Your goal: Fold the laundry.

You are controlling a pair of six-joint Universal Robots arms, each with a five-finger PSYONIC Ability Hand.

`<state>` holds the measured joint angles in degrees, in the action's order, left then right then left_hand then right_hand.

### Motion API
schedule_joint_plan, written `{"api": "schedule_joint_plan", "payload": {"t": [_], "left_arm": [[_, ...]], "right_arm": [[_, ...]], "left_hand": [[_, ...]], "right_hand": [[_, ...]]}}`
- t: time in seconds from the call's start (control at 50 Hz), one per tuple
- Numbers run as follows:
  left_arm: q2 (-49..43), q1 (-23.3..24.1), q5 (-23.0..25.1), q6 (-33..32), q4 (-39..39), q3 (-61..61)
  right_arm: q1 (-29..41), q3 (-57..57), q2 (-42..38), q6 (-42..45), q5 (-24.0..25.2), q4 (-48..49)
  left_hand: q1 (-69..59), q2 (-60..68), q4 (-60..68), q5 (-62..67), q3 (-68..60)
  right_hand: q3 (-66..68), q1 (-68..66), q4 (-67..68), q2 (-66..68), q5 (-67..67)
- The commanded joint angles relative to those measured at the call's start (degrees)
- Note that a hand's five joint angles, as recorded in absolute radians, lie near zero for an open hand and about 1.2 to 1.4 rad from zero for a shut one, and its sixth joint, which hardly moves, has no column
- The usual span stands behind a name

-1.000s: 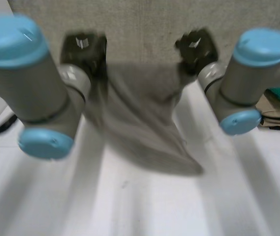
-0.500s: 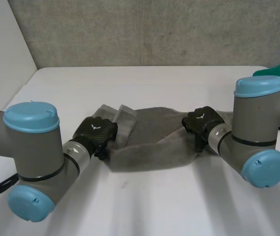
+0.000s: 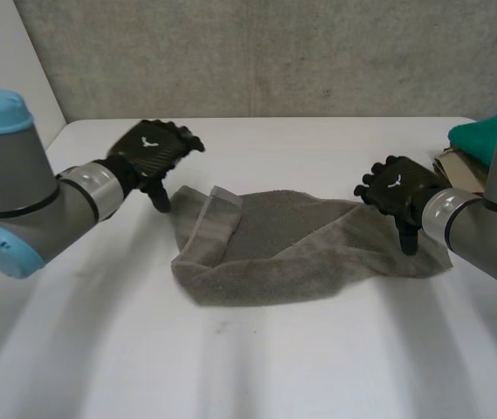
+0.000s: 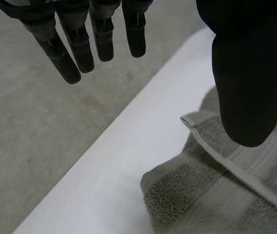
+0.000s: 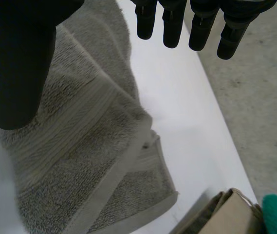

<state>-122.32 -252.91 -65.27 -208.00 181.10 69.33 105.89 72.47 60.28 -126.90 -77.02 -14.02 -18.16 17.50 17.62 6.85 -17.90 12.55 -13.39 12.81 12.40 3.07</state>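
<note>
A grey towel (image 3: 283, 249) lies rumpled on the white table (image 3: 257, 367), its left end folded over. My left hand (image 3: 152, 150) hovers just above and behind the towel's left end, open, fingers (image 4: 80, 41) straight and apart from the thumb, holding nothing. Below that thumb lies the towel's hemmed corner (image 4: 211, 146). My right hand (image 3: 395, 190) hangs over the towel's right end, open too, with fingers (image 5: 196, 22) spread and empty. The towel's banded right end (image 5: 80, 141) lies under its palm.
At the table's right edge sits a pile of folded laundry, a green cloth (image 3: 479, 135) on top of a tan one (image 3: 465, 166); the pile also appears in the right wrist view (image 5: 235, 209). A grey concrete wall (image 3: 274, 52) stands behind the table.
Both hands held the towel up by its ends, lowered it to the table, then opened and drew apart. The towel now lies loose on the table.
</note>
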Motion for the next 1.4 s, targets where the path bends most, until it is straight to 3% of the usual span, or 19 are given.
{"api": "schedule_joint_plan", "payload": {"t": [0.02,0.22,0.36,0.44,0.48,0.6,0.82,0.94,1.0,1.1,1.12,1.14,1.16,1.3,1.4], "left_arm": [[-9.6,0.7,5.9,-13.5,0.4,-7.1],[-18.5,1.4,13.9,-22.9,2.5,-12.5],[-22.0,3.0,14.4,-24.0,3.5,-14.8],[-23.8,3.3,11.3,-25.3,3.9,-17.0],[-23.9,3.1,8.9,-26.4,4.1,-17.7],[-17.7,3.4,0.1,-27.5,3.6,-13.4],[-1.6,-0.8,-3.6,-26.2,3.6,3.8],[3.8,-4.5,-3.4,-20.6,4.1,9.9],[4.1,-6.4,0.6,-16.0,5.0,11.3],[3.1,-7.6,5.6,-11.9,5.7,10.9],[2.4,-7.7,7.1,-10.8,5.8,10.2],[2.0,-7.6,7.6,-10.4,5.9,9.7],[0.7,-7.4,8.3,-10.1,6.2,8.5],[-5.3,-4.4,9.1,-9.6,5.8,0.8],[-12.7,-1.5,9.5,-12.3,5.8,-7.9]], "right_arm": [[-1.4,-0.7,-4.4,2.4,2.9,0.5],[-1.8,-0.1,-6.1,0.1,0.9,0.9],[-2.4,1.4,-6.2,-1.4,-0.1,2.2],[-2.5,2.0,-6.3,-1.9,-0.2,3.6],[-2.5,2.0,-6.2,-2.6,-0.5,4.5],[-1.8,-0.7,-6.0,-5.3,-0.8,6.7],[-0.2,-16.8,-14.4,-3.4,2.7,-0.7],[0.5,-29.3,-23.5,0.2,2.1,-9.4],[0.4,-33.0,-26.5,1.6,1.1,-10.7],[0.1,-36.1,-29.3,2.1,0.0,-10.9],[0.0,-36.7,-29.5,1.9,0.0,-10.9],[0.0,-36.9,-29.5,1.7,0.0,-10.9],[0.0,-36.9,-29.2,1.0,0.1,-10.7],[-0.2,-33.6,-24.2,-4.5,0.0,-11.0],[-1.3,-25.7,-15.1,-7.3,0.6,-10.2]], "left_hand": [[0.4,0.3,0.2,0.9,0.1],[-3.0,3.6,3.5,4.3,-3.2],[-13.2,13.9,13.8,14.5,-13.5],[-33.0,33.7,33.6,34.3,-33.3],[-61.1,61.7,61.6,62.4,-61.3],[-61.8,62.5,62.4,63.1,-62.1],[-61.8,62.5,62.4,63.1,-62.1],[-61.8,62.5,62.4,63.1,-62.1],[-33.0,33.6,33.5,34.3,-33.2],[-18.8,19.5,19.4,20.1,-19.1],[-10.6,11.3,11.2,11.9,-10.9],[-8.2,8.9,8.8,9.5,-8.5],[-5.0,5.7,5.6,6.3,-5.3],[2.4,-1.7,-1.9,-1.1,2.1],[3.2,-2.6,-2.7,-1.9,3.0]], "right_hand": [[4.3,-3.5,4.1,4.5,3.8],[5.2,-4.3,4.9,5.3,4.7],[5.2,-4.3,4.9,5.3,4.7],[5.2,-4.3,4.9,5.3,4.7],[4.5,-3.7,4.3,4.7,4.0],[1.2,-0.3,0.9,1.3,0.6],[6.7,-5.8,6.4,6.8,6.2],[17.8,-16.9,17.5,17.9,17.3],[20.3,-19.5,20.1,20.5,19.8],[28.6,-27.7,28.3,28.7,28.0],[37.9,-37.1,37.6,38.0,37.4],[45.7,-44.8,45.4,45.8,45.1],[65.4,-64.5,65.1,65.5,64.9],[67.5,-66.6,67.2,67.6,66.9],[67.5,-66.6,67.2,67.6,66.9]]}}
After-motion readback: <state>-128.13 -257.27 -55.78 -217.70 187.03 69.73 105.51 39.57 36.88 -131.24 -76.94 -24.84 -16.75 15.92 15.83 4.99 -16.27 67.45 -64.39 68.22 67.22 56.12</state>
